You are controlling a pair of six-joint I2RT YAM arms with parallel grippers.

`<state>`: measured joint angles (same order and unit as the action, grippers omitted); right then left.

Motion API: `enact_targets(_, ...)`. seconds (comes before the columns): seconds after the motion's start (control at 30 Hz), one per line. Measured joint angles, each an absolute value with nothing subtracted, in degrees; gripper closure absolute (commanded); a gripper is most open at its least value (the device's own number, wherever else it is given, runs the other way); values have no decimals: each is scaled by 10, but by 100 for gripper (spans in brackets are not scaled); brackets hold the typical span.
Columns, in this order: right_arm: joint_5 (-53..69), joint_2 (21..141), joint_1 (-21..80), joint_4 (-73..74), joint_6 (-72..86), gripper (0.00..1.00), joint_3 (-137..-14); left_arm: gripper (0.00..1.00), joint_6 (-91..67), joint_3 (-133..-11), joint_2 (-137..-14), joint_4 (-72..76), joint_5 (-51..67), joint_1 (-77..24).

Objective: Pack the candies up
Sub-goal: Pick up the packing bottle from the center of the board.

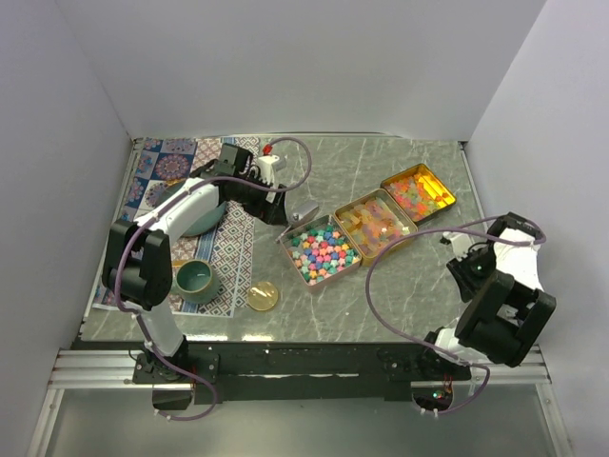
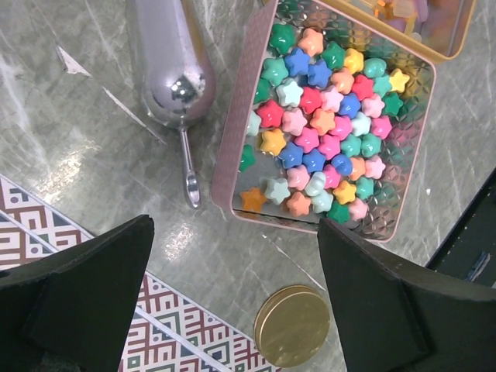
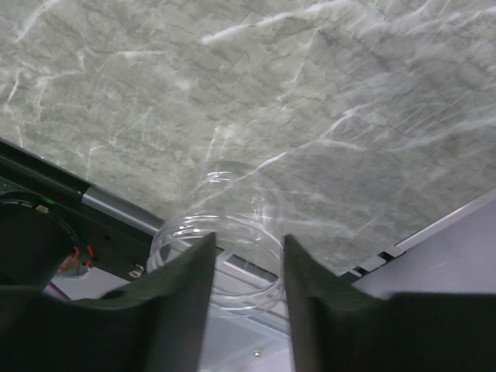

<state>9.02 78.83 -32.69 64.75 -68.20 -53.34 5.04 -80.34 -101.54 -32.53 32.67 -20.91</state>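
Candies (image 2: 318, 132) lay in an open tin (image 2: 239, 116).
Left fingers (image 2: 77, 294) hung wide open above them; right fingers (image 3: 178, 294) gripped a clear jar (image 3: 248, 221).

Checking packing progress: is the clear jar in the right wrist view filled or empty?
Empty. The clear jar shows only the table and the metal rail through its walls, with nothing inside.

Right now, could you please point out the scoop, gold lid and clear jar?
scoop (image 2: 170, 70), left wrist view, bowl
gold lid (image 2: 293, 325), left wrist view, top face
clear jar (image 3: 232, 198), right wrist view, side wall
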Motion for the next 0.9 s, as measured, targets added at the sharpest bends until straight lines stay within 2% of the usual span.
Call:
enact_targets(0.27, 90, 752, -331, 634, -689, 54, -511, 7, 64, -799, -1013, -325, 311, -209)
enact_targets(0.57, 91, 794, -357, 639, -693, 50, -553, 7, 67, -774, -989, -324, 306, -208)
enact_targets(0.83, 78, 775, -361, 637, -699, 50, -516, 7, 67, -755, -981, -324, 305, -208)
enact_targets(0.9, 74, 772, -361, 634, -701, 53, -495, 7, 67, -754, -981, -324, 303, -208)
